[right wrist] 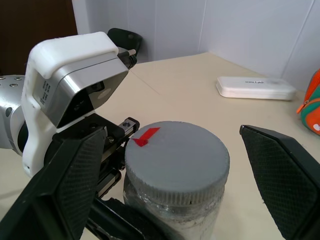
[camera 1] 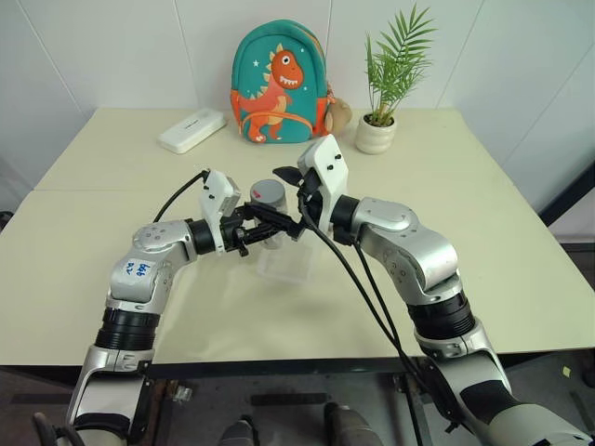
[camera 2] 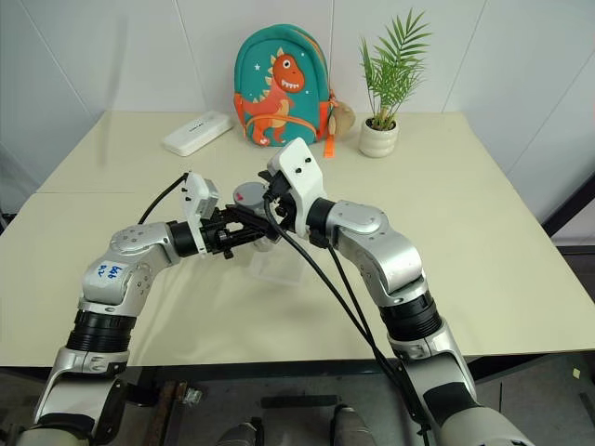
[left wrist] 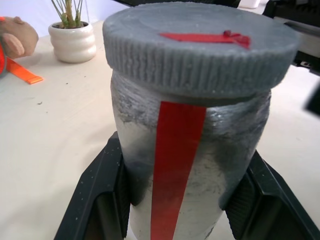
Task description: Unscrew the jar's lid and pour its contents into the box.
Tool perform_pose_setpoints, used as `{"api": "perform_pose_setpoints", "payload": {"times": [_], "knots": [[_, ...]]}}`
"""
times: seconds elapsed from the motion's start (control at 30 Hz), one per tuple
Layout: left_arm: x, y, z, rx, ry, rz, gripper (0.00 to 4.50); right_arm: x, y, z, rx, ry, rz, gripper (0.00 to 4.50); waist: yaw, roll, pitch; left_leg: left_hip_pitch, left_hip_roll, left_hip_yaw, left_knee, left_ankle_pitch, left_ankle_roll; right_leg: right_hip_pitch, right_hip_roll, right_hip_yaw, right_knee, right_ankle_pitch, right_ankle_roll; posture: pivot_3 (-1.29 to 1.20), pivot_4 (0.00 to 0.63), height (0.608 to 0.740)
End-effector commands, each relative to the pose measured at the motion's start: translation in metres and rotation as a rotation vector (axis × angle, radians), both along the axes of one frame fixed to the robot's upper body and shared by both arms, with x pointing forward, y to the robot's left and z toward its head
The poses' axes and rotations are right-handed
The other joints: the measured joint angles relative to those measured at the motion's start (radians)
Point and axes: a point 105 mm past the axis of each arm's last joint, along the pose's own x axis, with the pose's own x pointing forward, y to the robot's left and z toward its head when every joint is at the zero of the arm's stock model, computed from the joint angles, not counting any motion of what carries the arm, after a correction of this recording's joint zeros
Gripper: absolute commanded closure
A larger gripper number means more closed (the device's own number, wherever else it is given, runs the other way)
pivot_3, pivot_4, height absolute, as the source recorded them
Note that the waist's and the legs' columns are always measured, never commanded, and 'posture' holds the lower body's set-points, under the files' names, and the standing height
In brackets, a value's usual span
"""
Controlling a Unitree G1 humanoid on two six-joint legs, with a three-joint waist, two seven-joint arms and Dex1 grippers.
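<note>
Jar (left wrist: 190,165) up off the table (camera 1: 483,214), clamped in the left gripper (left wrist: 185,200), black fingers (left wrist: 102,195) pressed tight against both sides of the silver body. Standing upright, long axis vertical, red stripe running straight up the wall, facing the left wrist camera. Lid (left wrist: 200,50) still on top, grey, ribbed around the edge, a red mark across its flat face. Lid pointing up toward the ceiling, base pointing down.

From the head view, jar (camera 1: 270,200) hanging near the middle of the table, just above the far side of the clear box (camera 1: 284,265). Box flat on the tabletop, directly below and slightly nearer the robot than the jar.

Right gripper (right wrist: 165,165) coming in from the other side, spread wide, one finger (right wrist: 75,180) on each flank of the lid (right wrist: 177,160), a clear gap on both sides. Nothing gripped, no contact with the cap visible. Fingers level with the lid's rim, bracketing it.

Contents hidden inside the closed jar, impossible to tell.

Farther back: a white oblong case (camera 1: 192,130) toward the left rear, a teal dinosaur backpack (camera 1: 279,84) at the back centre, a white plant pot (camera 1: 376,135) with green fronds to its right. All well apart from the jar and the box.
</note>
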Motion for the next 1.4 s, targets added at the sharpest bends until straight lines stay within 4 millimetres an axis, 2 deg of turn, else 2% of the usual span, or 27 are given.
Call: {"api": "perform_pose_setpoints", "payload": {"times": [0.03,0.1,0.23,0.27,0.43,0.53,0.67,1.0,1.13,1.33,1.4], "knots": [[-0.004,-0.004,0.014,-0.005,-0.068,-0.017,2.54,-0.003,-0.005,0.014,0.044,-0.045,0.0,0.19,0.0,0.0,0.0,0.0,0.0,0.0,0.0,0.0,0.0,0.0,0.0,0.0,0.0,0.0,0.0,0.0,0.15,0.74],[-0.005,-0.004,0.015,-0.006,-0.069,-0.016,2.54,-0.003,-0.005,0.013,0.044,-0.039,0.003,0.59,0.0,0.0,0.0,0.0,0.0,0.0,0.0,0.0,0.0,0.0,0.0,0.0,0.0,0.0,0.0,0.0,0.15,0.74],[-0.005,-0.004,0.016,-0.007,-0.072,-0.015,2.54,-0.003,-0.005,0.011,0.041,-0.034,0.009,1.9,0.0,0.0,0.0,0.0,0.0,0.0,0.0,0.0,0.0,0.0,0.0,0.0,0.0,0.0,0.0,0.0,0.15,0.74],[-0.005,-0.003,0.016,-0.008,-0.073,-0.014,2.54,-0.003,-0.005,0.012,0.041,-0.033,0.008,1.96,0.0,0.0,0.0,0.0,0.0,0.0,0.0,0.0,0.0,0.0,0.0,0.0,0.0,0.0,0.0,0.0,0.15,0.74],[-0.005,0.0,0.02,-0.017,-0.075,-0.018,2.54,-0.001,-0.01,0.009,0.029,-0.02,0.009,1.96,0.0,0.0,0.0,0.0,0.0,0.0,0.0,0.0,0.0,0.0,0.0,0.0,0.0,0.0,0.0,0.0,0.15,0.74],[-0.008,0.0,0.023,-0.018,-0.076,-0.062,2.54,-0.006,-0.011,0.006,0.015,-0.002,0.069,1.96,0.0,0.0,0.0,0.0,0.0,0.0,0.0,0.0,0.0,0.0,0.0,0.0,0.0,0.0,0.0,0.0,0.15,0.74],[-0.016,-0.002,0.029,-0.022,-0.069,-0.196,2.54,-0.022,-0.016,0.006,-0.04,0.008,0.236,1.96,0.001,0.0,0.0,0.0,0.0,0.0,0.0,0.0,0.0,0.0,0.0,0.0,0.0,0.0,0.0,0.0,0.15,0.74],[-0.056,-0.006,0.021,0.006,0.02,-0.605,2.54,-0.035,-0.034,0.021,-0.231,-0.022,0.48,1.96,-0.005,0.001,0.001,0.0,0.004,0.0,0.0,-0.001,0.0,-0.002,0.004,0.0,0.001,-0.001,-0.002,0.0,0.15,0.74],[-0.055,-0.01,0.024,-0.002,-0.002,-0.602,2.54,-0.036,-0.033,0.028,-0.227,-0.032,0.504,1.96,-0.002,0.001,0.001,-0.001,0.005,0.001,0.0,-0.001,0.0,-0.004,0.005,0.0,0.002,-0.002,-0.003,0.0,0.15,0.74],[-0.054,-0.01,0.024,-0.003,-0.015,-0.592,2.54,-0.035,-0.033,0.028,-0.204,-0.015,0.494,1.96,-0.001,0.001,0.001,-0.001,0.005,0.001,0.0,-0.001,0.0,-0.004,0.005,0.0,0.003,-0.002,-0.003,0.0,0.15,0.74],[-0.054,-0.01,0.023,-0.002,-0.017,-0.589,2.54,-0.035,-0.033,0.027,-0.193,-0.002,0.493,1.25,-0.001,0.001,0.001,-0.001,0.005,0.001,0.0,-0.001,0.0,-0.004,0.005,0.0,0.003,-0.002,-0.003,0.0,0.15,0.74]]}}
